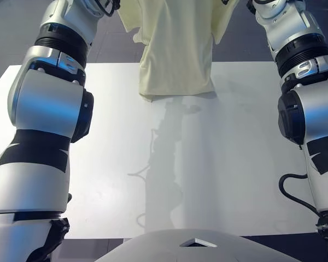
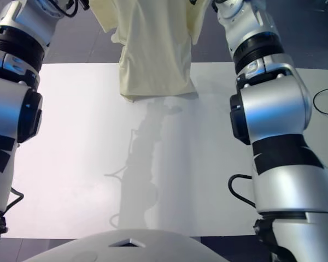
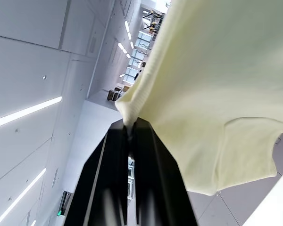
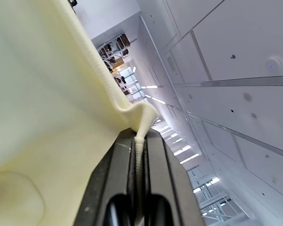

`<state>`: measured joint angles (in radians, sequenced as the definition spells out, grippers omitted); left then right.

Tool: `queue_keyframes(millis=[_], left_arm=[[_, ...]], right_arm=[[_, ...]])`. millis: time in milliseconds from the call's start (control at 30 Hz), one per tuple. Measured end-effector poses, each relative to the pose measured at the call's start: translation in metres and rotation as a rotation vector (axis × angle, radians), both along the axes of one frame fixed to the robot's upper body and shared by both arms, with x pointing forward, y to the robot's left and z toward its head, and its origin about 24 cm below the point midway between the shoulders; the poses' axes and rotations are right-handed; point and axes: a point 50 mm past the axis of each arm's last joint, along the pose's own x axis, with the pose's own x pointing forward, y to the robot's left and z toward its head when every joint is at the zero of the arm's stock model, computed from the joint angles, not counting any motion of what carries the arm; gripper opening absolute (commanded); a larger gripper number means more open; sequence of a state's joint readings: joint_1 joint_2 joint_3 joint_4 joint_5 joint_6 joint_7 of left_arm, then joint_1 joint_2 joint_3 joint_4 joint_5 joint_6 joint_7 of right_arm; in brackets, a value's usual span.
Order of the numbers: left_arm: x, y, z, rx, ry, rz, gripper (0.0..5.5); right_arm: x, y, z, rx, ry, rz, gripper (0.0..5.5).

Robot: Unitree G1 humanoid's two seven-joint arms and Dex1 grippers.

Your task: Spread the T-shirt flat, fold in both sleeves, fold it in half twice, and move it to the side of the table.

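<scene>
2 jaw pairs clamp fabric: left gripper (image 3: 129,127) and right gripper (image 4: 140,134) hold the pale-yellow T-shirt (image 1: 177,49) hanging at upper centre, hem meeting the white table (image 1: 224,164). Spreading seems in hand; next, drape it flat.

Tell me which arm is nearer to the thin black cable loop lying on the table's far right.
Right. The right arm rises just beside the cable loop on the table; the left arm stands across the table, beyond the hanging T-shirt.
</scene>
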<state>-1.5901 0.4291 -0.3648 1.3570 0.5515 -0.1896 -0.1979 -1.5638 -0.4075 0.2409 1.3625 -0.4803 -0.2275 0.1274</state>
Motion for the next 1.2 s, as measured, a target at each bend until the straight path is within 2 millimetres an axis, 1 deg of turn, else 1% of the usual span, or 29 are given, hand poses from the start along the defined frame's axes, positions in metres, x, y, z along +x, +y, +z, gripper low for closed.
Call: queue_keyframes(millis=[67, 133, 233, 300, 467, 533, 600, 700, 733, 767, 867, 967, 1033, 1100, 1200], left_arm=[[-0.001, 0.004, -0.003, 0.042, 0.058, -0.034, 0.0], [-0.003, 0.008, -0.014, 0.093, 0.149, -0.084, 0.0], [-0.005, 0.014, -0.034, 0.136, 0.287, -0.151, 0.0], [-0.009, 0.02, -0.045, 0.148, 0.371, -0.203, 0.0], [-0.017, 0.026, -0.037, 0.174, 0.433, -0.275, 0.0], [-0.023, 0.026, -0.039, 0.196, 0.489, -0.328, 0.0], [-0.032, 0.028, -0.043, 0.233, 0.575, -0.402, 0.0], [-0.05, 0.032, -0.051, 0.286, 0.7, -0.495, 0.0], [-0.056, 0.031, -0.054, 0.302, 0.735, -0.524, 0.0], [-0.066, 0.031, -0.058, 0.325, 0.783, -0.572, 0.0], [-0.091, 0.033, -0.072, 0.378, 0.913, -0.665, 0.0], [-0.109, 0.034, -0.079, 0.397, 0.974, -0.718, 0.0], [-0.121, 0.032, -0.081, 0.41, 1.002, -0.754, 0.0], [-0.136, 0.03, -0.083, 0.432, 1.038, -0.796, 0.0], [-0.156, 0.027, -0.086, 0.489, 1.099, -0.843, 0.0]], right_arm=[[-0.001, -0.004, 0.001, -0.007, 0.032, 0.034, 0.01], [-0.002, -0.008, -0.002, -0.014, 0.082, 0.076, 0.01], [-0.003, -0.013, -0.016, -0.012, 0.188, 0.144, 0.01], [-0.005, -0.017, -0.029, -0.015, 0.296, 0.218, 0.01], [-0.016, -0.022, -0.046, -0.08, 0.551, 0.422, 0.01], [-0.023, -0.026, -0.051, -0.105, 0.654, 0.508, 0.01], [-0.031, -0.032, -0.049, -0.121, 0.746, 0.582, 0.01], [-0.041, -0.039, -0.042, -0.128, 0.832, 0.664, 0.01], [-0.044, -0.039, -0.042, -0.13, 0.861, 0.688, 0.01], [-0.049, -0.038, -0.046, -0.131, 0.905, 0.731, 0.01], [-0.064, -0.038, -0.066, -0.113, 1.028, 0.817, 0.01], [-0.082, -0.038, -0.087, -0.108, 1.133, 0.875, 0.01], [-0.098, -0.038, -0.101, -0.115, 1.213, 0.913, 0.01], [-0.119, -0.036, -0.114, -0.124, 1.312, 0.96, 0.01], [-0.148, -0.033, -0.121, -0.132, 1.425, 1.031, 0.01]])
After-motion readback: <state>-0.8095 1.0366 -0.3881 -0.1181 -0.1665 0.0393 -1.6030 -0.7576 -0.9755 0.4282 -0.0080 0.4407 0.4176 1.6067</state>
